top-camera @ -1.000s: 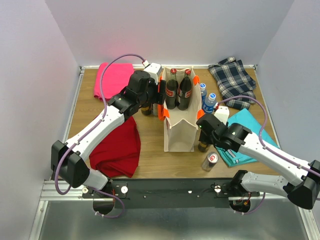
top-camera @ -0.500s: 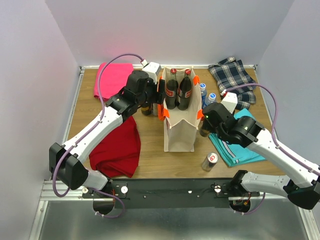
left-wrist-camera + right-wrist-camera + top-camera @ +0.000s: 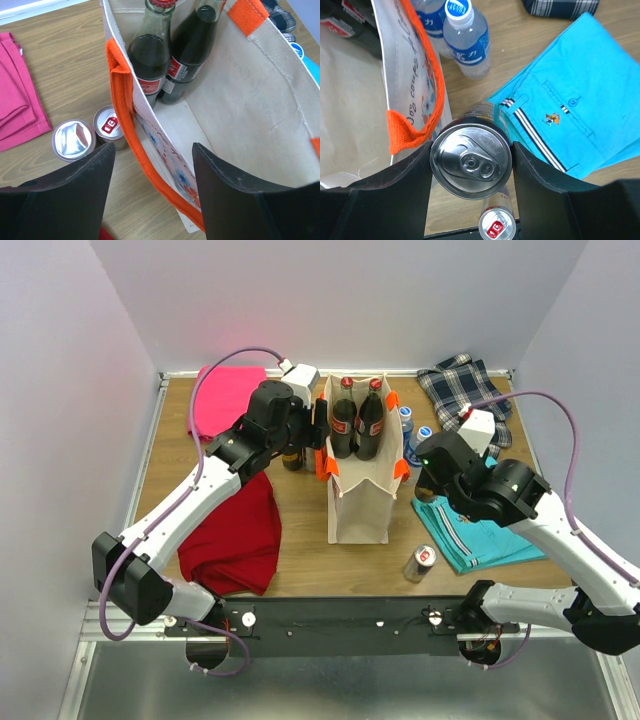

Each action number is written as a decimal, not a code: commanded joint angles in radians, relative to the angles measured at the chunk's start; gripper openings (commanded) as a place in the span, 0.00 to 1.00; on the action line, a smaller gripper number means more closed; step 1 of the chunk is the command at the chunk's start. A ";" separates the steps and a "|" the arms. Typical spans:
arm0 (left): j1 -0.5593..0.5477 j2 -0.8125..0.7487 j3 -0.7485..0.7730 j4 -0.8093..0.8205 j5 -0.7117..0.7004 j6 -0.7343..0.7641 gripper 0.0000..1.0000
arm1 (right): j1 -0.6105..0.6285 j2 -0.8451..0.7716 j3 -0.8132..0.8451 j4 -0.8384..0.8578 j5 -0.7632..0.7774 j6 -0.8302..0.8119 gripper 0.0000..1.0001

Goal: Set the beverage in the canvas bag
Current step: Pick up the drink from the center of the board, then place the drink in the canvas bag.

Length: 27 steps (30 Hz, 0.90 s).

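The cream canvas bag [image 3: 358, 508] with orange straps [image 3: 127, 115] stands mid-table, and two dark cola bottles [image 3: 150, 55] stand at its far end. My right gripper [image 3: 471, 165] is shut on the beverage, a silver-topped can [image 3: 471, 161]. It holds the can in the air just right of the bag's right wall [image 3: 402, 90], beside an orange strap [image 3: 415, 127]. My left gripper [image 3: 153, 170] is open and straddles the bag's left rim; one finger [image 3: 235, 200] is inside, the other [image 3: 75, 190] outside. In the top view the right arm [image 3: 470, 485] hides part of the can.
Two cans [image 3: 73, 140] stand outside the bag's left wall beside a pink cloth [image 3: 225, 395]. A red cloth [image 3: 235, 535] lies front left. Two water bottles [image 3: 465, 45], turquoise shorts [image 3: 570, 95] and a plaid cloth [image 3: 465, 400] lie right of the bag. A small red-tabbed can [image 3: 424, 560] stands front right.
My right arm has lifted the can off the table and carried it back along the bag's right side. The left arm has barely moved.
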 commanded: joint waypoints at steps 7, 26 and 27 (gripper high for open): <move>0.006 -0.005 -0.010 0.007 0.092 -0.017 0.64 | 0.003 -0.005 0.151 -0.098 0.167 0.030 0.01; 0.008 0.066 -0.001 0.013 0.097 -0.033 0.52 | 0.003 0.051 0.315 -0.051 0.230 -0.090 0.01; 0.006 0.064 0.000 0.012 0.097 -0.033 0.51 | 0.003 0.055 0.321 -0.043 0.231 -0.109 0.01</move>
